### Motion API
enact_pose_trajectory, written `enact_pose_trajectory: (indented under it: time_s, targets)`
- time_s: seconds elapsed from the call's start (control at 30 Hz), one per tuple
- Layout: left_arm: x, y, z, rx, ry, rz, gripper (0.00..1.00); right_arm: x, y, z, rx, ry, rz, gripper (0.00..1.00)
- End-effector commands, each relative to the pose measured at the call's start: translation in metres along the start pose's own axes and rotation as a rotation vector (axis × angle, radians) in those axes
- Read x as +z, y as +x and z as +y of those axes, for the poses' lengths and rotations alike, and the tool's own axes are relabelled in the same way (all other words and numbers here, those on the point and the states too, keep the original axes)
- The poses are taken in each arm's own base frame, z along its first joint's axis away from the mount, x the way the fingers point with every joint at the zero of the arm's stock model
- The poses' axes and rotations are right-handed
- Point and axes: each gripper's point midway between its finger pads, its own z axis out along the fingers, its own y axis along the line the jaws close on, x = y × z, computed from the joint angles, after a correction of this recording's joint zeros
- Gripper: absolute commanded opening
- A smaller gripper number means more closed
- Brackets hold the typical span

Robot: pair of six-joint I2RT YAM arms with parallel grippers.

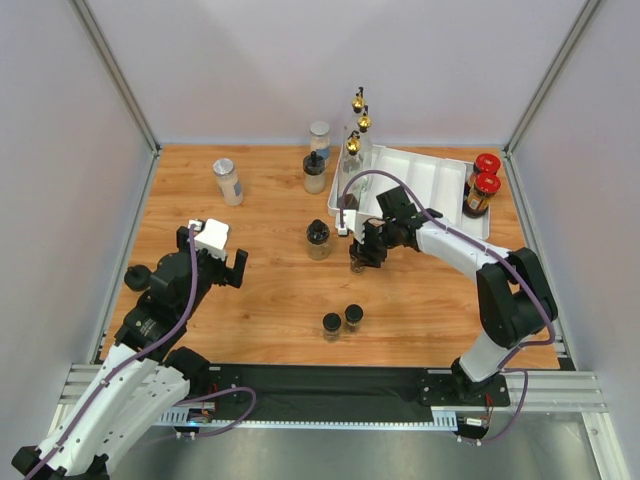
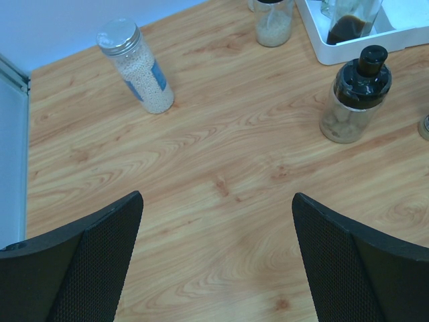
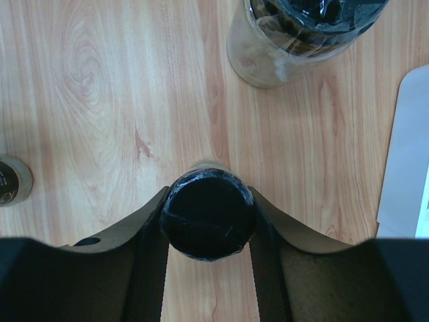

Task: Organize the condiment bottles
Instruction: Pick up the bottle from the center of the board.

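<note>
Through the overhead camera I see a wood-grain table (image 1: 270,300) boxed in by plain grey walls (image 1: 250,70) on three sides, with a black strip (image 1: 330,385) and metal rails along the near edge. My right claw (image 1: 364,258) is down just right of the table's centre, pinching a small black-capped jar (image 3: 209,223). In the wrist view both fingers press against the sides of its cap, and the jar is upright. My left claw (image 2: 216,258) hangs spread wide over bare boards at about 8 o'clock, gripping nothing. A white divided tray (image 1: 430,190) sits at 2 o'clock, with two red-lidded jars (image 1: 484,180) at its right end; whether they are inside it I cannot tell. Three gold-spouted bottles (image 1: 358,125) cluster at 12 o'clock by the tray's left corner. A silver-lidded jar (image 1: 228,181) stands alone at 10 o'clock. A bigger black-capped jar (image 1: 318,238) stands near the pinched one, at its 9 o'clock, and two more small jars (image 1: 342,321) stand side by side towards 6 o'clock.
</note>
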Motion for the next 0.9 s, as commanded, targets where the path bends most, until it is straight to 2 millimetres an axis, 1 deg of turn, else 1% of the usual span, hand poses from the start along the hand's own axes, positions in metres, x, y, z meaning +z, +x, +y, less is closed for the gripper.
enact_pose_trajectory:
  time_s: [0.0, 0.1, 0.2, 0.33, 0.47, 0.6, 0.63, 0.7, 0.87]
  targets:
    - [0.001, 0.000, 0.002, 0.018, -0.005, -0.002, 1.00, -0.005, -0.012, -0.008, -0.011, 0.027, -0.016, 0.09]
    - [0.000, 0.001, 0.002, 0.017, -0.003, -0.003, 1.00, -0.011, -0.016, -0.007, -0.016, 0.036, -0.022, 0.06]
    - [0.001, 0.001, 0.002, 0.017, -0.003, -0.001, 1.00, -0.018, -0.021, -0.006, -0.023, 0.050, -0.030, 0.05]
    - [0.001, 0.001, 0.002, 0.017, -0.003, -0.001, 1.00, -0.034, -0.031, -0.007, -0.032, 0.082, -0.040, 0.05]
    - [0.001, 0.001, 0.001, 0.019, -0.002, -0.001, 1.00, -0.047, -0.037, -0.006, -0.023, 0.103, -0.045, 0.05]
    - [0.001, 0.001, 0.001, 0.018, 0.000, 0.000, 1.00, -0.058, -0.039, -0.003, -0.008, 0.117, -0.048, 0.05]
    - [0.001, 0.001, 0.001, 0.019, -0.001, 0.000, 1.00, -0.060, -0.036, -0.002, 0.003, 0.118, -0.042, 0.05]
    - [0.001, 0.001, 0.001, 0.017, -0.001, 0.000, 1.00, -0.066, -0.036, -0.003, 0.008, 0.133, -0.046, 0.05]
    - [0.001, 0.002, 0.001, 0.018, 0.001, 0.003, 1.00, -0.081, -0.030, -0.008, 0.054, 0.172, -0.050, 0.04]
